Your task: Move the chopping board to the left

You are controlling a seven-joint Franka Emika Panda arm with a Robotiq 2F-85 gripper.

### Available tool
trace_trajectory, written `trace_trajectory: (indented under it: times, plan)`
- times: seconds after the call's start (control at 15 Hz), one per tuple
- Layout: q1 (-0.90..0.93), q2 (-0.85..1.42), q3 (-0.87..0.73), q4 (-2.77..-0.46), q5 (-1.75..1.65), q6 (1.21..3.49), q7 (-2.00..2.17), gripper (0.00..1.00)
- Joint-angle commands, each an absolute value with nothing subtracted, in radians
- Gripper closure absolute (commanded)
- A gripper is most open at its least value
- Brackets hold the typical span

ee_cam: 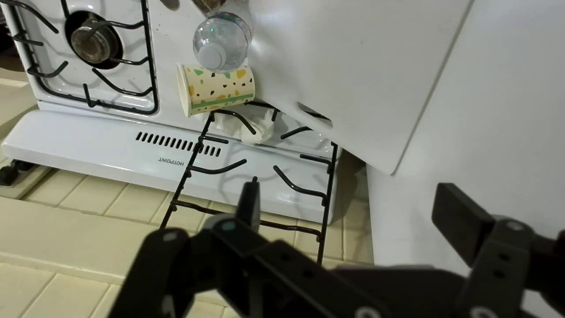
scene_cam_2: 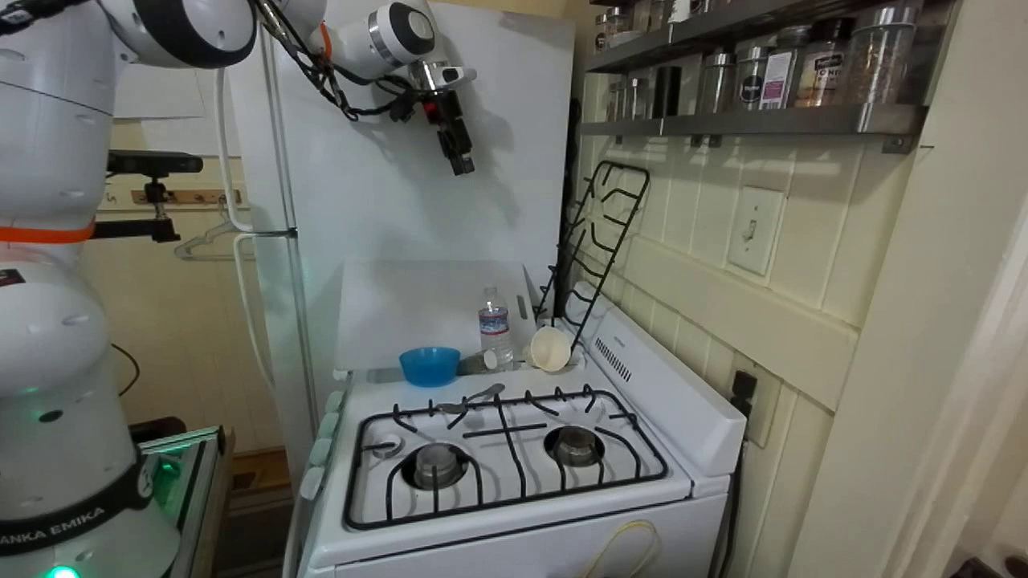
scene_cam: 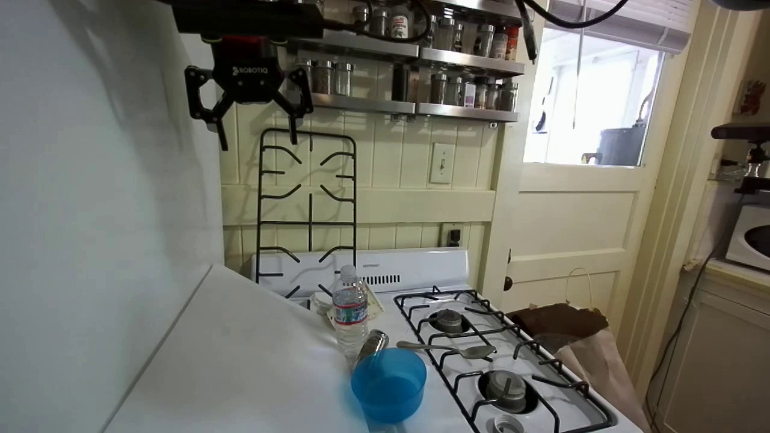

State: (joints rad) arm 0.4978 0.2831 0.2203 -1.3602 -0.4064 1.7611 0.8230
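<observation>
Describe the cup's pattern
A cream cup with yellow, green and black flecks and a green stripe; clearest in the wrist view.

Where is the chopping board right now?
In an exterior view, the chopping board slants behind the blue bowl and water bottle, left of the leaning wire grate.

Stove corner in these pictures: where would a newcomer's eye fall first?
Probably on the bright blue bowl, the boldest patch of colour, on the white stovetop in both exterior views. Next comes the black pincer, hanging open with nothing in it, high up beside the refrigerator. Then two oddities: a burner grate standing on end at the stovetop's rear, and a big white chopping board slanting up beside the refrigerator.
</observation>
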Motion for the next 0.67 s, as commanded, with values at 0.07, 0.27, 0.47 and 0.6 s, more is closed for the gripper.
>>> trace_trajectory:
  times: [0.07,0.27,0.47,0.6]
  plan:
    - [0.513,0.287,0.220,-1.352,-0.443,1.701,0.807,0.00]
    - [0.499,0.243,0.221,-1.396,-0.407,1.639,0.813,0.00]
    - [0.479,0.134,0.226,-1.546,-0.360,1.699,0.858,0.00]
    - [0.479,0.216,0.239,-1.435,-0.390,1.663,0.848,0.00]
